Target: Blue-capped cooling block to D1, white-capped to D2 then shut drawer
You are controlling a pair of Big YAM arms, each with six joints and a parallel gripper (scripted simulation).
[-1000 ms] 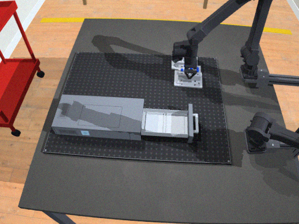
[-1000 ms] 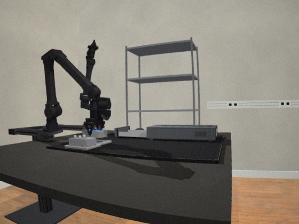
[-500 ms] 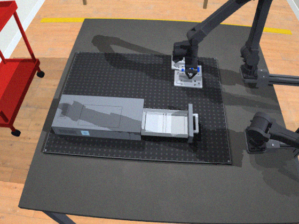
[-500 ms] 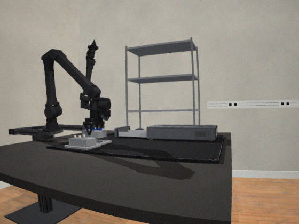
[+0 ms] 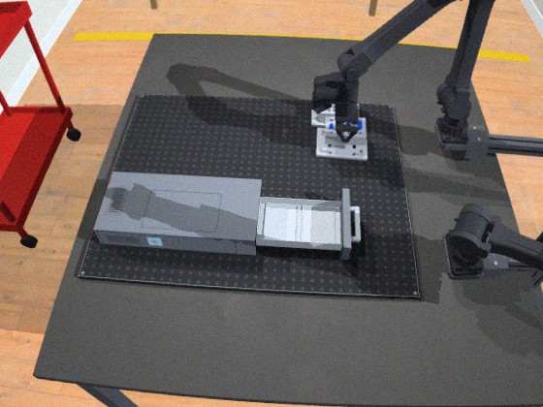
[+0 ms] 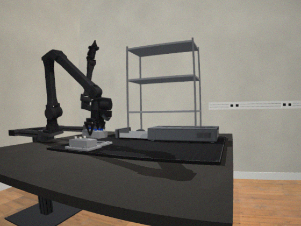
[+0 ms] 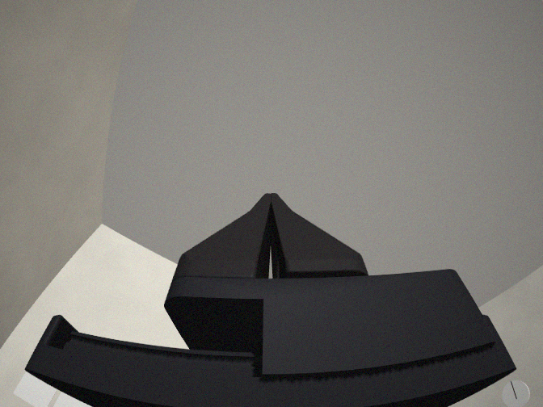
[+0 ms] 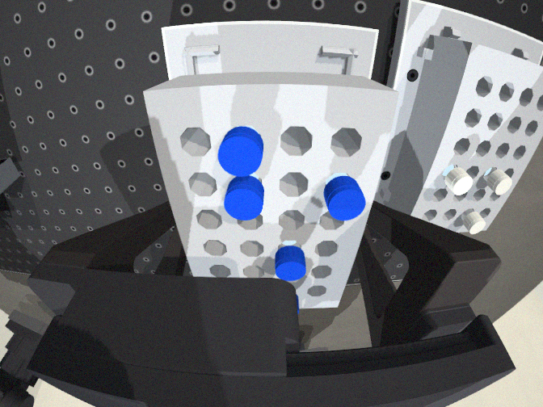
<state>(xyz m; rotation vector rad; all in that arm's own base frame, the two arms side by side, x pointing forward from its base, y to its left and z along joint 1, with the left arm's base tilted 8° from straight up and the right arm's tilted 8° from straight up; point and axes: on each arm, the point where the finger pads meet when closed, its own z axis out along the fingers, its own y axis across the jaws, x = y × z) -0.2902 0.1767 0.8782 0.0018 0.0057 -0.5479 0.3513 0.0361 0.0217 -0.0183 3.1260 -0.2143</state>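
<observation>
The cooling block with blue caps [image 5: 339, 127] [image 6: 102, 134] [image 8: 275, 127] is shown at the upper right of the top view, over or just behind the plate of D1 [image 5: 341, 154] [image 6: 107, 142] [image 8: 271, 35]. In the right wrist view its long axis is directed up and down the frame, roughly in line with the plate, whose locators are exposed beyond the block's upper end; full seating is therefore judged not yet reached. The right gripper [image 5: 347, 138] [image 6: 95, 132] [image 8: 271, 203] is clenched across the short axis, one finger along each long side, with the blue-capped block grasped between them. A small shift toward the top of the wrist frame, followed by level lowering, is presumably required; the loose tubes could be disturbed by tilt. The cooling block with white caps [image 5: 326, 116] [image 6: 83, 143] [image 8: 495, 74] is seen on D2, at the right of the wrist frame. At lower centre of the top view, the drawer [image 5: 301, 246] [image 6: 134, 134] is extended from the cooler COLD [image 5: 238, 203] [image 6: 183, 134] on the worktop [image 5: 218, 339] [image 6: 161, 193], with closure still required. The left gripper [image 6: 94, 41] [image 7: 270, 203] is closed on nothing, raised well apart; the right arm is the nearer.

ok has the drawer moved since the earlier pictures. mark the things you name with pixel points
No, the drawer [image 5: 301, 247] [image 6: 133, 135] is as far out of the cooler COLD [image 5: 179, 208] [image 6: 183, 133] as before, its front panel [image 5: 346, 223] [image 6: 122, 133] unshifted against the cooler.
</observation>
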